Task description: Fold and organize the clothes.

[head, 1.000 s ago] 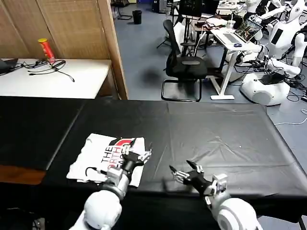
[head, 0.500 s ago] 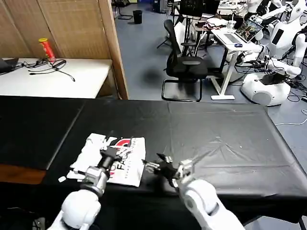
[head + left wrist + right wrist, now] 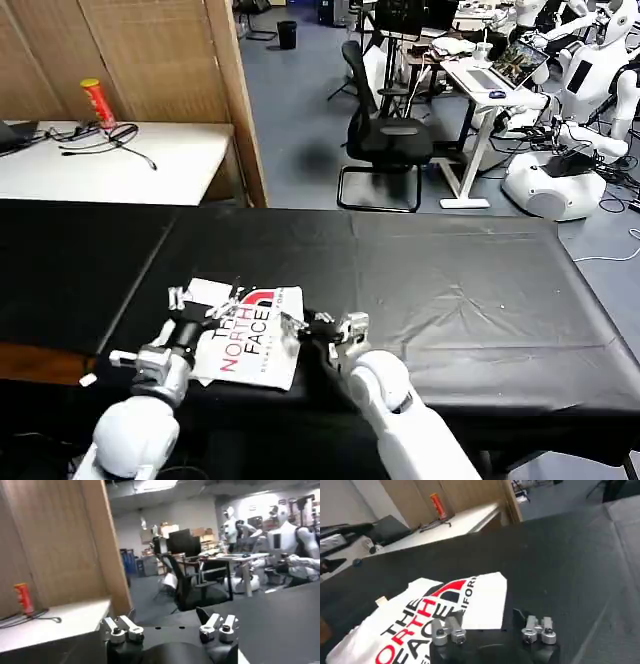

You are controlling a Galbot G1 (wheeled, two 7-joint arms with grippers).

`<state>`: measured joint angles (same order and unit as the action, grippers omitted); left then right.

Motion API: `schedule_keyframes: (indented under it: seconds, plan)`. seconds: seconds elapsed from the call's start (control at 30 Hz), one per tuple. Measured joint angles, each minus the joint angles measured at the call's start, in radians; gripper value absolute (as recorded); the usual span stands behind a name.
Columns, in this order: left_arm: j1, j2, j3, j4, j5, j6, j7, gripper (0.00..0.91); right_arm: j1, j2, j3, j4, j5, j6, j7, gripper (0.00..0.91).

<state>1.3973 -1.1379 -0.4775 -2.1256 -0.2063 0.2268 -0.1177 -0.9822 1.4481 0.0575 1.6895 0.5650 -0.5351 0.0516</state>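
Observation:
The clothes are one white T-shirt (image 3: 250, 340), folded into a small packet with black and red "THE NORTH FACE" print facing up. It lies on the black table (image 3: 450, 280) near the front edge, left of centre. My left gripper (image 3: 205, 300) hovers open over the shirt's left, far corner. In the left wrist view this gripper (image 3: 167, 622) has its fingers spread wide with nothing between them. My right gripper (image 3: 305, 325) is open at the shirt's right edge. The right wrist view has the shirt (image 3: 445, 605) just ahead of that gripper (image 3: 490, 620).
To the right of the shirt the black cloth is bare. A white side table (image 3: 120, 160) with cables and a red can (image 3: 97, 103) stands behind at the left, beside a wooden panel (image 3: 235, 100). An office chair (image 3: 385, 140) stands beyond the far edge.
Both arms swung left. The left gripper went from the shirt's right part to its left corner. The right gripper came from mid-table to the shirt's right edge, and more lettering shows.

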Motion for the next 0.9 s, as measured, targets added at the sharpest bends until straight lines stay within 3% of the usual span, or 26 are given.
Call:
schedule_keyframes:
  seconds: [0.33,0.5,0.67,0.77,0.9]
  plan:
    - [0.024,-0.02,-0.018,-0.006,0.012,-0.006,0.0,0.878,0.0,-0.033,0.037,0.036,0.012,-0.032,0.005,0.068]
    - [0.037,-0.027,-0.038,0.015,0.017,-0.021,0.002,0.878,-0.001,-0.131,0.091,0.09,0.065,-0.102,0.008,0.068]
    - [0.038,-0.038,-0.039,0.035,0.017,-0.024,0.002,0.878,0.009,-0.265,0.136,0.094,0.056,-0.145,-0.049,0.068]
    - [0.038,-0.049,-0.039,0.05,0.018,-0.025,0.002,0.878,0.025,-0.328,0.139,0.071,0.02,-0.129,-0.091,0.068]
    - [0.041,-0.062,-0.038,0.061,0.023,-0.027,0.001,0.878,0.062,-0.364,0.13,0.019,-0.048,-0.066,-0.125,0.068]
